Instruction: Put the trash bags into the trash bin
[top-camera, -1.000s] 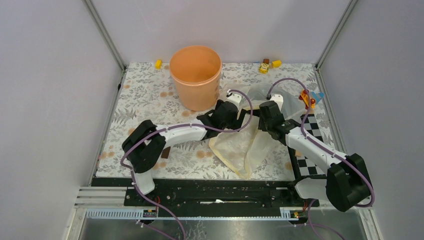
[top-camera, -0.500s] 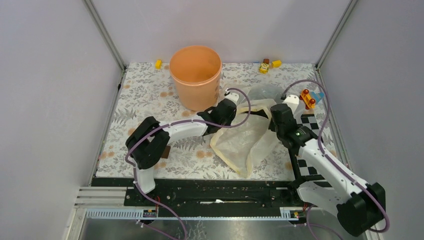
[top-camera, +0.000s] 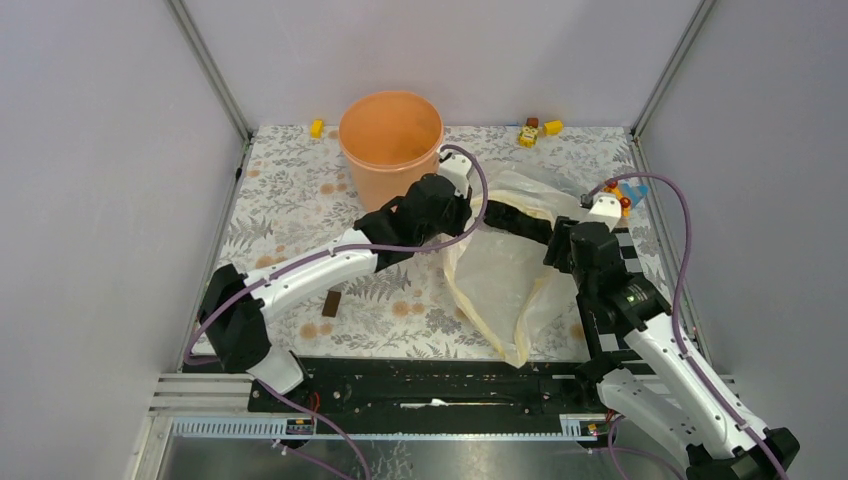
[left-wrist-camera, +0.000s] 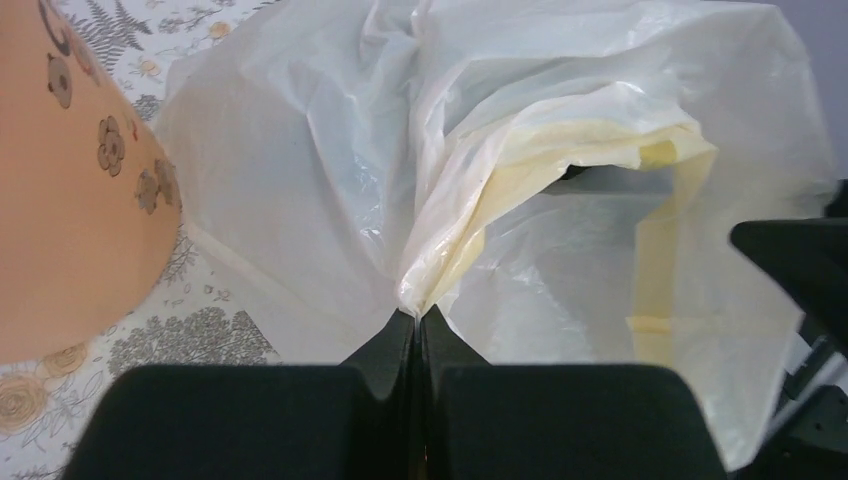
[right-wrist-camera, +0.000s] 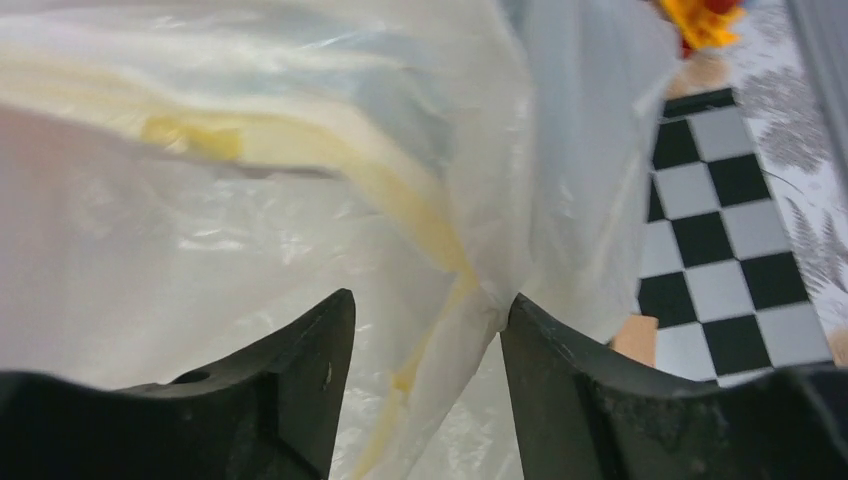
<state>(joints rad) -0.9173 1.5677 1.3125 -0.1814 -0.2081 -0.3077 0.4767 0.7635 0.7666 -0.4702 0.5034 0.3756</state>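
Observation:
The peach-orange trash bin (top-camera: 390, 150) stands upright at the back of the floral mat; its wall also fills the left edge of the left wrist view (left-wrist-camera: 70, 210). A translucent white trash bag with yellowish bands (top-camera: 500, 275) lies spread to the bin's right. My left gripper (left-wrist-camera: 418, 312) is shut on a gathered fold of this bag (left-wrist-camera: 520, 150), just right of the bin. My right gripper (right-wrist-camera: 428, 300) stands open at the bag's right edge. A twisted fold of the bag (right-wrist-camera: 300, 180) hangs between its fingers and brushes the right fingertip (right-wrist-camera: 530, 320).
A checkerboard plate (top-camera: 628, 255) lies right of the bag, with a red-yellow toy and a blue piece (top-camera: 620, 195) behind it. Small yellow toys (top-camera: 527, 133) and a yellow block (top-camera: 316, 127) sit along the back edge. A brown block (top-camera: 331, 303) lies front left.
My left gripper closed on the bag's top fold and moved back toward the bin. My right gripper opened, and its arm swung back to the right. The bag shifted right.

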